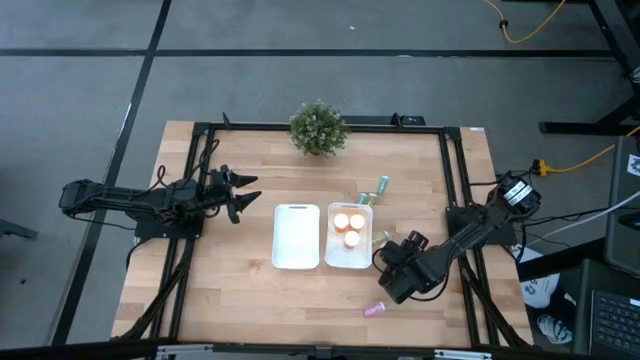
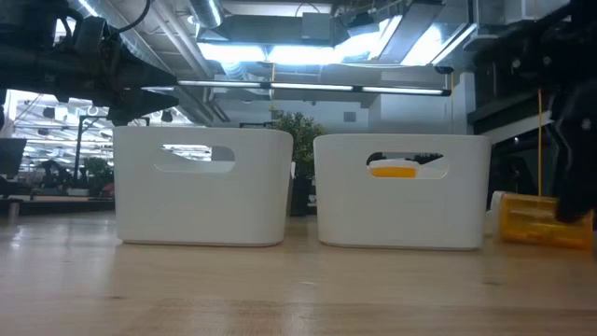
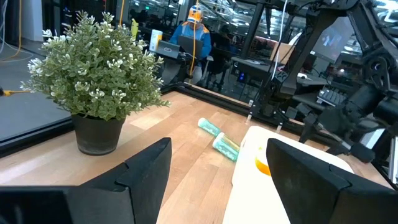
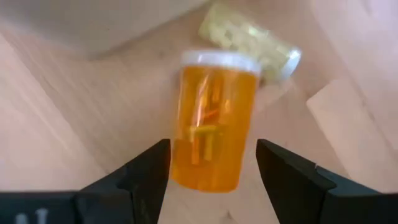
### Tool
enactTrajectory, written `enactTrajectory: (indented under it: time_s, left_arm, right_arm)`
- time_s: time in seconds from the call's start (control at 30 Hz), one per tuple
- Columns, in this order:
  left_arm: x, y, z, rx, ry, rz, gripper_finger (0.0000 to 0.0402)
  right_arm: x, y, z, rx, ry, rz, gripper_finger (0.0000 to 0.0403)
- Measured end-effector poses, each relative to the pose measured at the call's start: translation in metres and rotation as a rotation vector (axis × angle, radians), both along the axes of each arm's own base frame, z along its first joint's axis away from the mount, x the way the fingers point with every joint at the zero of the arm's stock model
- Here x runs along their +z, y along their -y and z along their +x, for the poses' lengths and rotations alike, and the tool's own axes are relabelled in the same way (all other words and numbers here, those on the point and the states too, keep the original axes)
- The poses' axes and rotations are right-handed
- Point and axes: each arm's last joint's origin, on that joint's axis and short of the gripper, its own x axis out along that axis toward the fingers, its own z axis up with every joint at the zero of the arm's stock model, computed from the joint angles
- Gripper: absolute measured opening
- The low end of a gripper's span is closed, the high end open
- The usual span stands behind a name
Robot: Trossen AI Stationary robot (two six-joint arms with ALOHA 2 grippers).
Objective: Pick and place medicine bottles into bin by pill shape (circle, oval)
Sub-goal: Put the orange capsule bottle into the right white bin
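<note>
- Right now my right gripper straddles the orange pill bottle, fingers spread, not pinching.
- Closing off-centre could roll it against the neighbouring pale bottle just right of the right-hand bin.

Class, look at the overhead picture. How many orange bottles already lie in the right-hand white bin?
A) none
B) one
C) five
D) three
D: the high view shows three orange bottles lying inside the right bin, while the left bin holds none.

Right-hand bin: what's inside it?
Right-hand bin holds three white-capped orange bottles, upright, seen from above. Their pills are hidden by the caps; the low view shows only an orange sliver.
</note>
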Motion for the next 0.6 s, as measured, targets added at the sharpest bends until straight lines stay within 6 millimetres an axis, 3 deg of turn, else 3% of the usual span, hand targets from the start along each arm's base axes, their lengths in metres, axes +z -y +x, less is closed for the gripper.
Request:
enactTrajectory:
  time_s: [0.17, 0.6]
  left_arm:
    - [0.000, 0.000, 0.000, 0.000, 0.000, 0.000, 0.0255]
    - [0.000, 0.000, 0.000, 0.000, 0.000, 0.000, 0.0255]
  right_arm:
    - [0.009, 0.007, 0.001, 0.015, 0.001, 0.001, 0.0239]
    - [0.007, 0.043, 0.027, 0.021, -0.083, 0.087, 0.0239]
